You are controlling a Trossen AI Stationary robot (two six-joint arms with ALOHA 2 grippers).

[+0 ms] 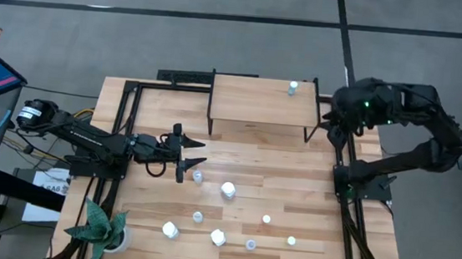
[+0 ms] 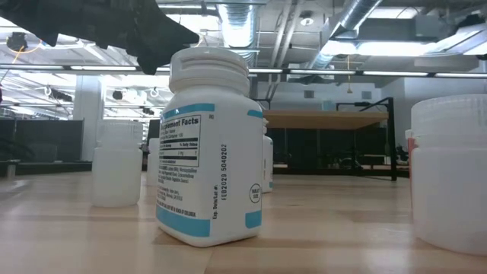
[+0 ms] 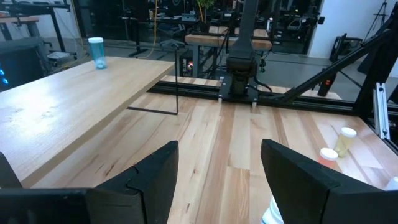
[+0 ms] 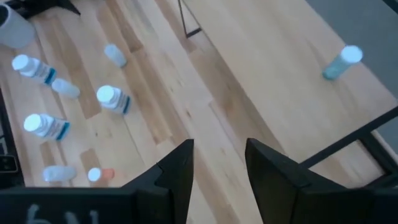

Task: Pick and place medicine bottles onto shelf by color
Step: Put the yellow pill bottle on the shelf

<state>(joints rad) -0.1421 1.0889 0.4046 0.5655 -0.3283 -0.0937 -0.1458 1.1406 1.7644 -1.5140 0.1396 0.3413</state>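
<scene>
The shelf (image 1: 263, 100) stands at the table's far middle with one pale-blue-capped bottle (image 1: 292, 87) upright on its right end, also seen in the wrist views (image 3: 96, 52) (image 4: 341, 62). Several medicine bottles stand scattered on the tabletop's near half, among them a larger white one (image 1: 228, 190) and small ones (image 1: 267, 220) (image 1: 292, 241). My left gripper (image 1: 198, 153) hovers level and open left of centre, with nothing between its fingers (image 3: 217, 180); a small bottle (image 1: 197, 176) stands just beside it. My right gripper (image 1: 333, 122) is raised by the shelf's right end, open and holding nothing (image 4: 219, 168).
A potted plant (image 1: 98, 227) sits at the near left corner. Black frame rails (image 1: 345, 181) run along the table's sides. In the low view a white bottle with a teal label (image 2: 209, 152) stands close by, with others (image 2: 118, 167) (image 2: 449, 175) beside it.
</scene>
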